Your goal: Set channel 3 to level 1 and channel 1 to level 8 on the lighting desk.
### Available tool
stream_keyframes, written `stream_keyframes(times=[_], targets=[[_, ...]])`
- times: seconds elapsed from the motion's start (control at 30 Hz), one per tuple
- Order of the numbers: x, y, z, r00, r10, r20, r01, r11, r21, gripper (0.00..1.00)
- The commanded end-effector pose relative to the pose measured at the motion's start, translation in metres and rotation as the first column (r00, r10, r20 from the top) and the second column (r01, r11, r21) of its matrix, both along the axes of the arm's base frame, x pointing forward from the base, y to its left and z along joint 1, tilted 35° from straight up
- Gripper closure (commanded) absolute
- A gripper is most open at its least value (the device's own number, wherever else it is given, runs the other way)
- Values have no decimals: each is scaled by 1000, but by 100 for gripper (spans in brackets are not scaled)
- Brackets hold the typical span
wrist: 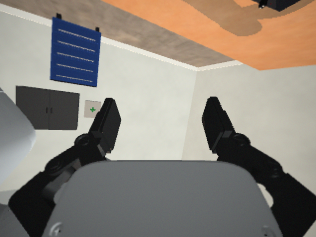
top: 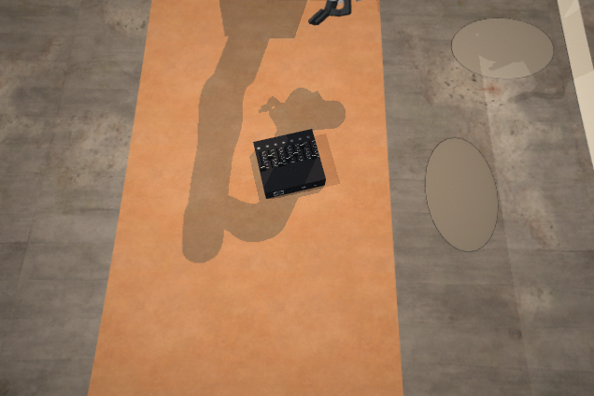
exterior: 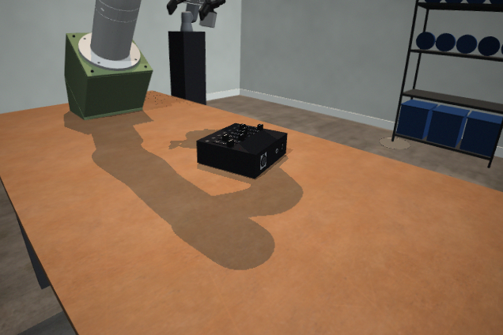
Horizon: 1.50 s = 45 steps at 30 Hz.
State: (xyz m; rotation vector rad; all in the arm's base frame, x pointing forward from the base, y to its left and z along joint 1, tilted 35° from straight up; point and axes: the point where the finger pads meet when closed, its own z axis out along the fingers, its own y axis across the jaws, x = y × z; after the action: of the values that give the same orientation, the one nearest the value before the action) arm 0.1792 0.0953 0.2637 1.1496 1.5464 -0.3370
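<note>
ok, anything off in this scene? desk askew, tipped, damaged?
The lighting desk sits flat on the table but rotated, not square to its edges. No damage visible. The hand is open, high near the green base, far from the desk.

The table (exterior: 365,241) has a matt, faintly mottled orange top, like smooth board. The lighting desk (exterior: 227,156) is a matt black box with a plastic look. The arm's base block (exterior: 101,91) is dull green, and the arm (exterior: 115,13) above it smooth, light grey and satin. The gripper (wrist: 162,121) has matt black fingers. The floor (top: 480,285) looks like rough, stained concrete.
</note>
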Motion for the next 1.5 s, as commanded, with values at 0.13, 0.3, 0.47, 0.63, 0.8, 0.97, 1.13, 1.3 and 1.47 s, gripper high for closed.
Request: stream_keyframes(times=[0.13, 0.3, 0.47, 0.63, 0.8, 0.97, 1.13, 1.3, 1.47], targets=[[0, 0, 0, 1000, 0, 0, 0, 1000, 1, 0], [0, 0, 0, 1000, 0, 0, 0, 1000, 1, 0], [0, 0, 0, 1000, 0, 0, 0, 1000, 1, 0], [2, 1, -2, 1000, -5, -9, 5, 1000, 13, 0], [30, 12, -27, 991, -52, -121, 73, 983, 170, 0], [70, 25, -46, 975, -63, -215, 138, 925, 354, 0], [88, 29, -50, 970, -56, -237, 155, 893, 422, 0], [130, 33, -50, 966, -29, -258, 173, 812, 557, 0], [174, 29, -40, 971, 7, -240, 162, 721, 673, 0]])
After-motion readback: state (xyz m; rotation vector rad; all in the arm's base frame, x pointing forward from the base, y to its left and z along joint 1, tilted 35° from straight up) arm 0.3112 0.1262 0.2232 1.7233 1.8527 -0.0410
